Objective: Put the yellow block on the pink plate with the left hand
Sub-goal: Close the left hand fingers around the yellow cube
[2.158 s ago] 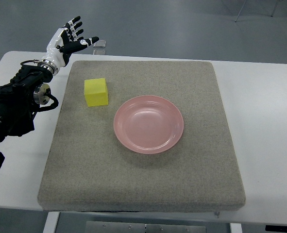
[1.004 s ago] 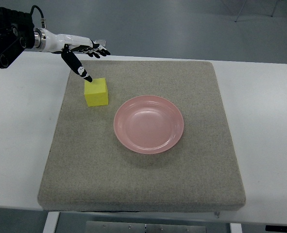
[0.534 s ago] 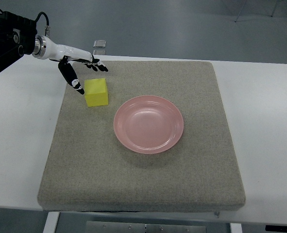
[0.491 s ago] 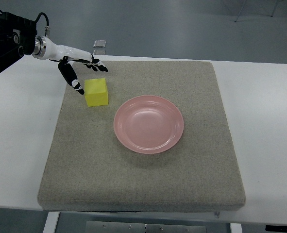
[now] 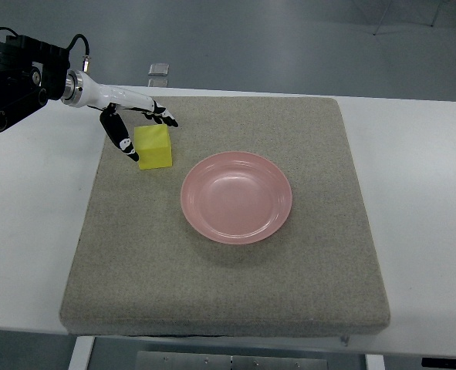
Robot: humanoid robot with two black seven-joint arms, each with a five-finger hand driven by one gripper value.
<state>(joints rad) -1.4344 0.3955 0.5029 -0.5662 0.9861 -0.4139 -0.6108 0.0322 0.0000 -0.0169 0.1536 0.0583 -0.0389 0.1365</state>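
A yellow block (image 5: 154, 146) rests on the grey mat (image 5: 228, 270), up and to the left of the pink plate (image 5: 236, 197). My left hand (image 5: 139, 127) reaches in from the upper left and straddles the block. Its thumb (image 5: 122, 140) lies against the block's left face, and the other fingers (image 5: 160, 115) stretch over its far top edge. The hand is spread around the block and has not closed on it. The block stands flat on the mat. No right arm shows.
The mat covers most of a white table (image 5: 413, 177). A small clear object (image 5: 159, 69) sits at the table's far edge behind the hand. The black forearm (image 5: 15, 73) hangs over the table's upper left corner.
The left hand swung from pointing to the far edge at the upper left round to the block. In the last half second it dropped lower and closer, its thumb now touching the block's left side.
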